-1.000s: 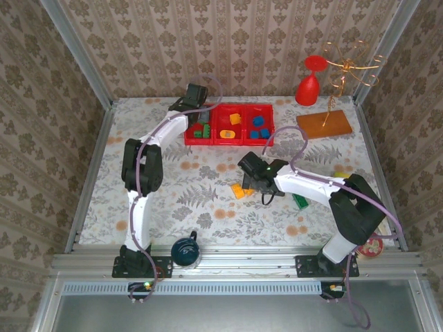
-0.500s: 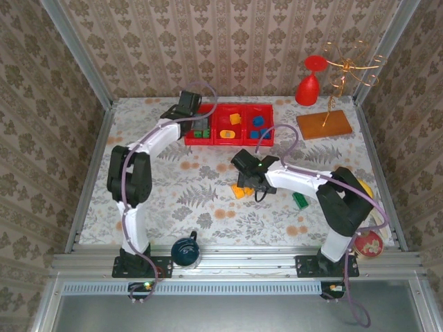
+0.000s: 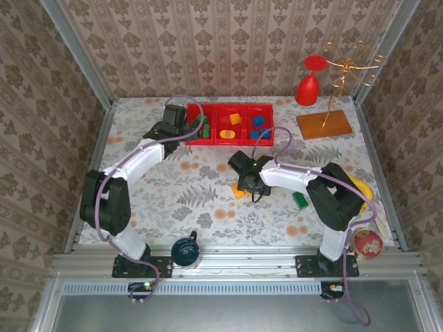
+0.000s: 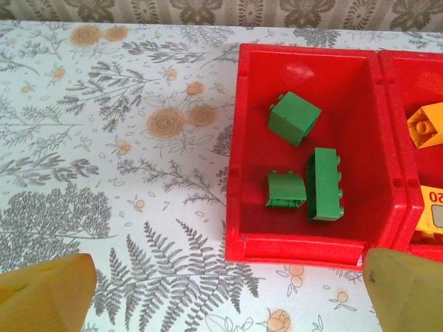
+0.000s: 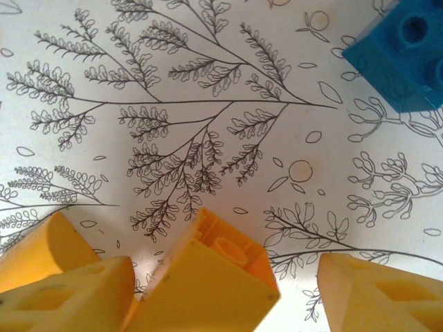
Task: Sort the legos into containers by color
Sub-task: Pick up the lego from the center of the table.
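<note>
The red three-compartment tray (image 3: pixel 213 141) sits at the back centre. Its left compartment (image 4: pixel 243 173) holds three green legos (image 4: pixel 324 184), the middle one orange legos (image 3: pixel 230 124), the right one blue legos (image 3: pixel 259 128). My left gripper (image 3: pixel 173 116) (image 4: pixel 225 270) hangs open and empty at the tray's left near corner. My right gripper (image 3: pixel 246 178) (image 5: pixel 221 277) is open, low over the table, straddling an orange-yellow lego (image 5: pixel 208 290) that leans against the left finger (image 5: pixel 69 301). A second yellow piece (image 5: pixel 45 249) lies beside it and a blue lego (image 5: pixel 408 52) further off. A green lego (image 3: pixel 300 200) lies loose to the right.
A flat orange-brown board (image 3: pixel 325 124), a red goblet (image 3: pixel 308 86) and a wire stand (image 3: pixel 346 66) stand at the back right. A banana (image 3: pixel 360 187) lies at the right edge. A dark cup (image 3: pixel 185 250) sits near the front rail.
My left gripper has pulled back and to the left, from above the tray's back to its left near corner. My right gripper has shifted slightly left, closing over the orange-yellow lego.
</note>
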Robot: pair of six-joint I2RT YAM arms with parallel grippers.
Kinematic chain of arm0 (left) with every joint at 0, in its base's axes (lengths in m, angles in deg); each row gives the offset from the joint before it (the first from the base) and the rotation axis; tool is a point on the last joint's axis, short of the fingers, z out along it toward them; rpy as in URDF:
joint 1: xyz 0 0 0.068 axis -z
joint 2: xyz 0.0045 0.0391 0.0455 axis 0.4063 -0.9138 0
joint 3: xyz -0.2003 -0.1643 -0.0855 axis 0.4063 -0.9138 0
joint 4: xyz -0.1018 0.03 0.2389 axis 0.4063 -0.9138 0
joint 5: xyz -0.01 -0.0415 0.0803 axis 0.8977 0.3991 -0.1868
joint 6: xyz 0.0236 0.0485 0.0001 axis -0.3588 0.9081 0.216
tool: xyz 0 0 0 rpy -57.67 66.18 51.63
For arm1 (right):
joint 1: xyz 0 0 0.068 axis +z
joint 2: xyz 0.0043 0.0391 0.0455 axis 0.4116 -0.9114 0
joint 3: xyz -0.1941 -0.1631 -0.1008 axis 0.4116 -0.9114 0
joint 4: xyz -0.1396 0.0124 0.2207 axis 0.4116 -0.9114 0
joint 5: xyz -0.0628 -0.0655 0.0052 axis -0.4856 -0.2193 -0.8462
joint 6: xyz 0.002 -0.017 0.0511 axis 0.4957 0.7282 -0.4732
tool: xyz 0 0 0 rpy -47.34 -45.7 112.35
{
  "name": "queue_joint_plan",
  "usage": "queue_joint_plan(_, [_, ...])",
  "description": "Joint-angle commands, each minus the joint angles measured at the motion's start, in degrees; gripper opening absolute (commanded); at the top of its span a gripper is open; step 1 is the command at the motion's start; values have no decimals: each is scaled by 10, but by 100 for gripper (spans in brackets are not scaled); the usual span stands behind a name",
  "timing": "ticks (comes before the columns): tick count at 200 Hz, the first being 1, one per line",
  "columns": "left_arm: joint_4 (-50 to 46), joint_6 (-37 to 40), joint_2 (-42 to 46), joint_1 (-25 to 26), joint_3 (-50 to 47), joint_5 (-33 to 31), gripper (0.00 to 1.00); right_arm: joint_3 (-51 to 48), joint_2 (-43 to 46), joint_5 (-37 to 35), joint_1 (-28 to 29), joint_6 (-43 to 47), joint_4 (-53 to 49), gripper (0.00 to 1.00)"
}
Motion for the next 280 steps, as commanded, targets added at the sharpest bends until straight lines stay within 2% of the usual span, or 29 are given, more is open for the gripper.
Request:
queue_joint_plan(1, [27,-20,43,-6,-25,0,100,-5,0,6,2,-10,-18,64])
queue_joint_plan(64, [38,-28,112,-7,-79,-2,100,-33,13,18,2,-15,4,42])
queue_joint_plan(130, [29,-31,145,-16,-108,-6,100,-18,13,6,3,12,-6,28])
queue_joint_plan(172, [36,-37,187,-27,-142,-4,100,10,38,-34,3,52,-29,26])
queue_joint_plan(207, [40,-43,228,-37,-177,0,100,74,38,-72,-2,112,-47,26])
queue_joint_plan(280, [33,-62,268,-65,-212,31,100,269,-50,-91,-36,250,-29,25])
